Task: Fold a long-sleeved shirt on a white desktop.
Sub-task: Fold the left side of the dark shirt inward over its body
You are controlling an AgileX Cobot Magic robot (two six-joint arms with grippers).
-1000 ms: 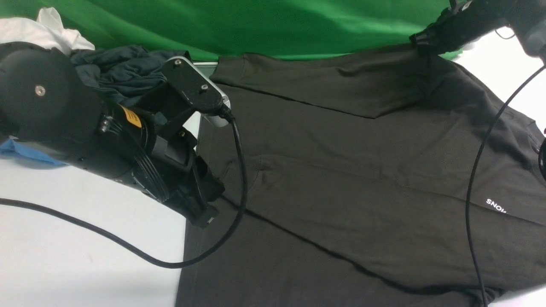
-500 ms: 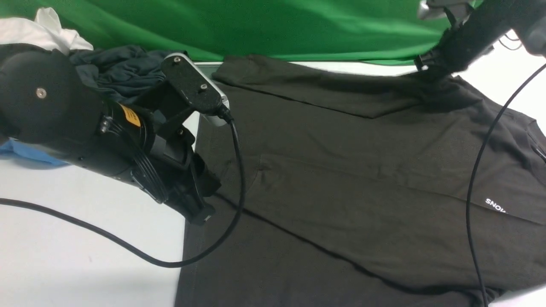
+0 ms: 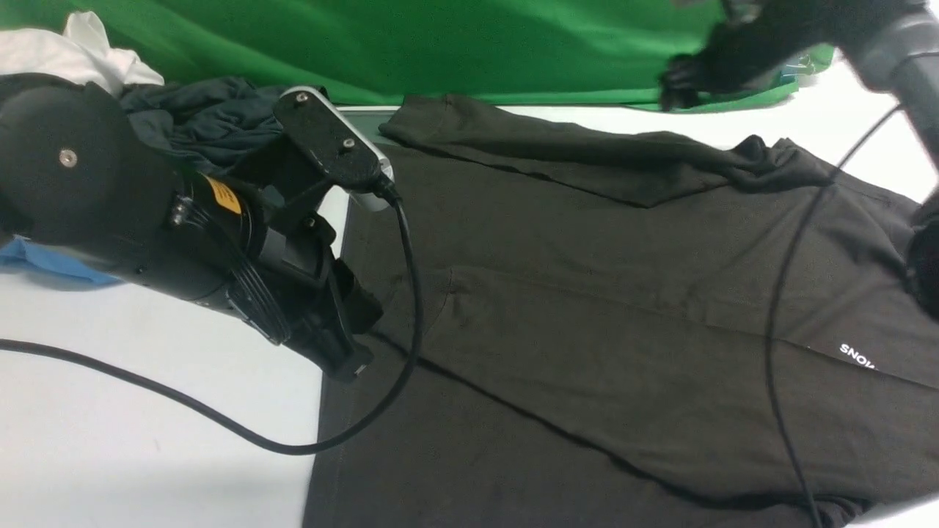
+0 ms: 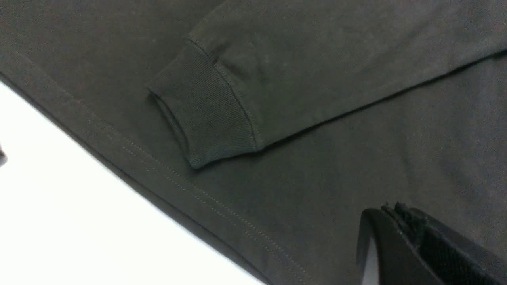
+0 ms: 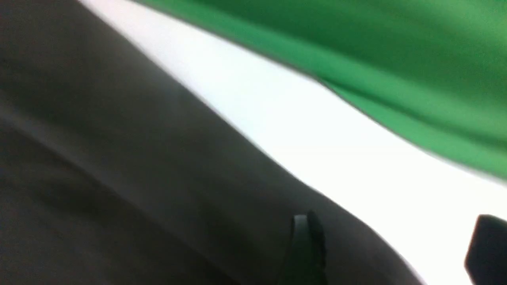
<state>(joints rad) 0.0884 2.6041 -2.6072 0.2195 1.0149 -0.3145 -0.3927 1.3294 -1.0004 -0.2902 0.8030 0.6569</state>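
The long-sleeved shirt (image 3: pixel 623 330), brownish-black with a white print at its right side, lies spread over the white desktop (image 3: pixel 147 411) with both sleeves folded across the body. One ribbed cuff (image 4: pixel 210 122) rests near the hem. My left gripper (image 3: pixel 351 364) hovers at the shirt's left edge, shut with nothing between its fingers (image 4: pixel 396 221). My right gripper (image 3: pixel 678 81) is raised at the far right, blurred and clear of the cloth. In the right wrist view its fingers (image 5: pixel 305 245) stand wide apart over the shirt's edge (image 5: pixel 119 158).
A blackish-teal garment (image 3: pixel 198 125), a white cloth (image 3: pixel 81 51) and a blue garment (image 3: pixel 44 264) lie at the far left. The green backdrop (image 3: pixel 477 44) closes off the rear. Black cables (image 3: pixel 220 429) trail from both arms across the desktop and shirt.
My right gripper has opened and let go of the shirt's far right part, then moved away toward the left. That cloth has dropped onto the desktop. The left arm barely shifted.
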